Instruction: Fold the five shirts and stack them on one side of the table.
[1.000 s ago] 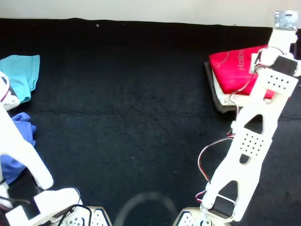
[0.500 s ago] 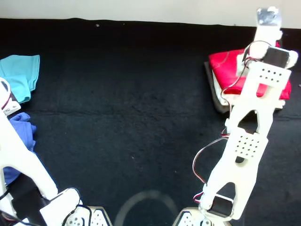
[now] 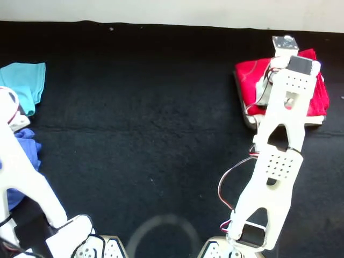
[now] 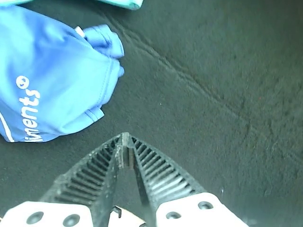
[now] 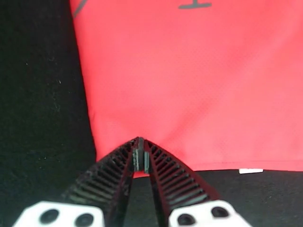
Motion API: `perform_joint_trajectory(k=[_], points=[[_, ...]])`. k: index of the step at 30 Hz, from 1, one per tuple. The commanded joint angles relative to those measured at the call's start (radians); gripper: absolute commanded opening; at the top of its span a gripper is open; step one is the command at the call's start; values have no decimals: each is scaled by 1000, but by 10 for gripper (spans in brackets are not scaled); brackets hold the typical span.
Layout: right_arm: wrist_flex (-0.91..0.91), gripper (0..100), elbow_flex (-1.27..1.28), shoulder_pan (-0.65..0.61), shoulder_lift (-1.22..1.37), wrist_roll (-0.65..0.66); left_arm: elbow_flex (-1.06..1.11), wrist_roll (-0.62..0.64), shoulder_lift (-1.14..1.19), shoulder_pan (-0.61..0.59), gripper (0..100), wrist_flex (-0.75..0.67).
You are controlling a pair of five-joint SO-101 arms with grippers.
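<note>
Both arms up, both grippers closed.
The right arm [image 3: 279, 161] stretches from the near edge to the far right, and the right gripper [image 5: 139, 158] has its fingertips pressed together. The left arm [image 3: 24, 177] stands at the near left; the left gripper [image 4: 125, 146] fingertips also meet.

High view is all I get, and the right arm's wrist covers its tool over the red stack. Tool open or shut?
Observer: Shut. In the right wrist view the right tool has its fingers together, with the tips over the edge of the red shirt.
Operator: Holding cloth?
Observer: No cloth shows between the fingers. I cannot tell whether the tips touch the shirt.
Operator: And the left tool?
Observer: The left tool is shut too, over the bare black table cover. It sits beside the blue shirt, which lies crumpled, not folded.
</note>
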Motion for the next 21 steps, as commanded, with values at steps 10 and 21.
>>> perform_joint_trajectory(k=[10, 21], points=[[13, 6, 111, -25, -552, -80, 266, -6, -36, 128, 9, -63], [-8, 6, 957, -189, -1127, -80, 297, -6, -36, 127, 10, -37]])
